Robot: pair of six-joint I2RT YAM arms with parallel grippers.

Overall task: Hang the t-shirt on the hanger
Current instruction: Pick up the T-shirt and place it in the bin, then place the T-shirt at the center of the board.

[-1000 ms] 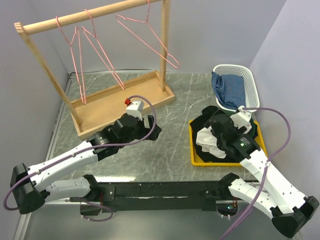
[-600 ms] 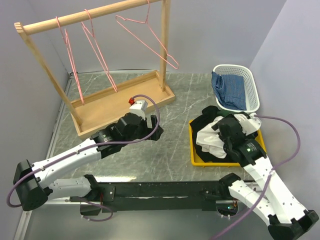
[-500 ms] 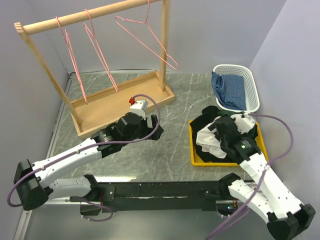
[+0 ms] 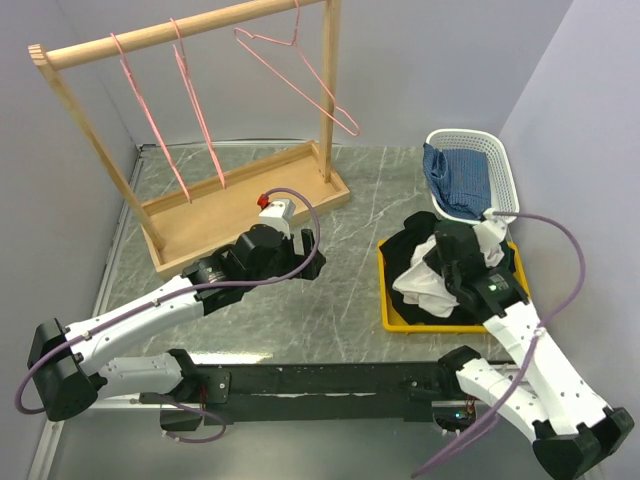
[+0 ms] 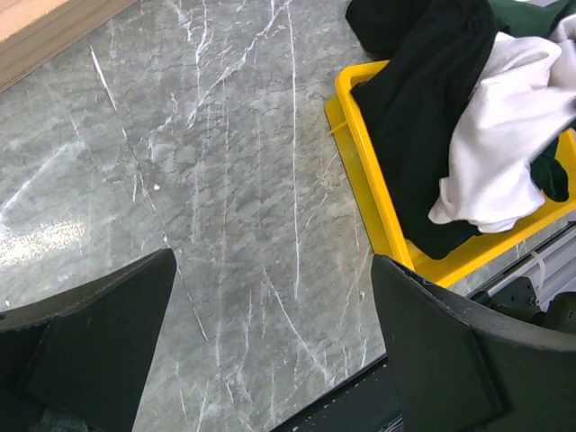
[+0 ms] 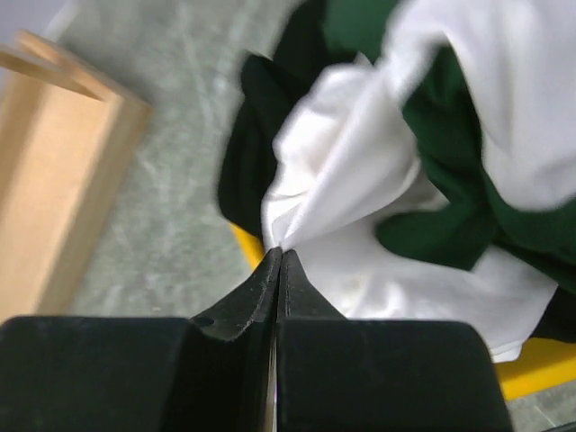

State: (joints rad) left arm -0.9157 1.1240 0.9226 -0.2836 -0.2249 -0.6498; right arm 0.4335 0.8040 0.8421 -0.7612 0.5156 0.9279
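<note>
Top external view, contents as seen.

- Wooden rack (image 4: pixel 190 30), upper left of frame, base on the grey marble table (image 4: pixel 340 200). Three pink wire hangers (image 4: pixel 300 75) hang from its rail: two near the left end, one at the right end beside the upright post.
- Yellow tray (image 4: pixel 390 318), lower right of centre. It holds dark clothes (image 4: pixel 405 240) and the t-shirt (image 4: pixel 425 285), crumpled in a heap, white cloth uppermost with green folds showing.
- White basket (image 4: pixel 505 175), right edge of frame, just behind the tray, holding a blue checked cloth (image 4: pixel 455 180).

Right wrist view: right gripper (image 6: pixel 277 256), jaws pressed together on a raised peak of the t-shirt's white fabric; the cloth pulls up into folds from the pinch. Green sleeve fabric lies at centre right.

Left wrist view: left gripper (image 5: pixel 274 261), fingers spread wide and holding nothing, over bare marble; tray corner and clothes at upper right of frame.
</note>
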